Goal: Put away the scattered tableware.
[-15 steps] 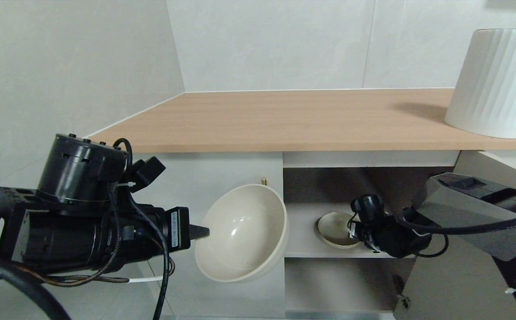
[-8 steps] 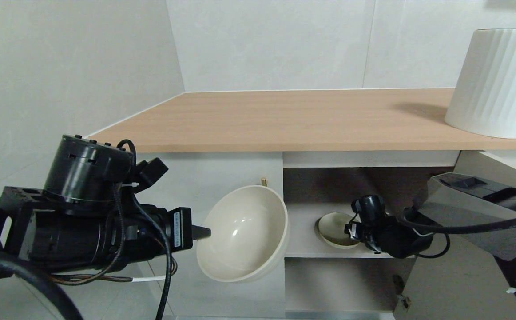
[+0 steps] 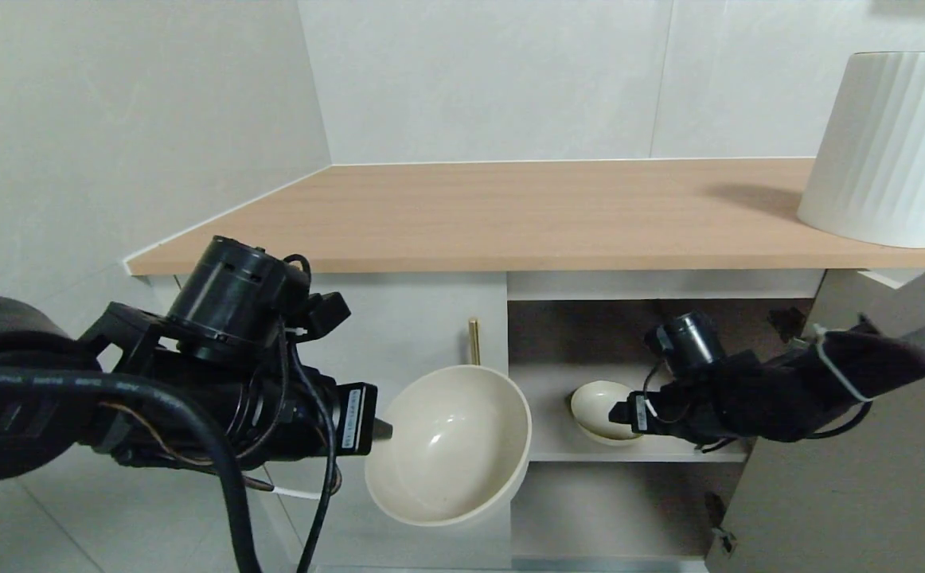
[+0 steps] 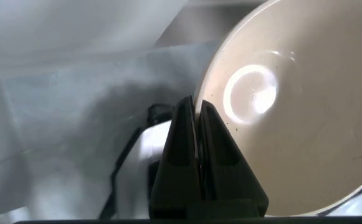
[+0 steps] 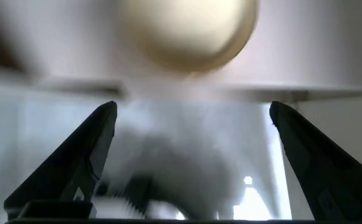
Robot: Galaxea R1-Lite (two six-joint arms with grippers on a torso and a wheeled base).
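A large cream bowl hangs in front of the closed left cabinet door, tipped with its inside facing up and toward me. My left gripper is shut on its near rim; the left wrist view has the two fingers pinching the bowl edge. A small cream bowl rests on the shelf inside the open cabinet compartment. My right gripper is just at its right side. In the right wrist view that gripper stands open, the small bowl lying beyond the fingertips.
A wooden countertop runs above the cabinet, with a tall white ribbed cylinder at its right end. A brass handle sticks up behind the large bowl. The opened cabinet door stands at the right. Walls close the left and back.
My left arm has carried the large bowl right and lower, tipping it more upward. The right arm has swung up and now comes in level from the right toward the small bowl.
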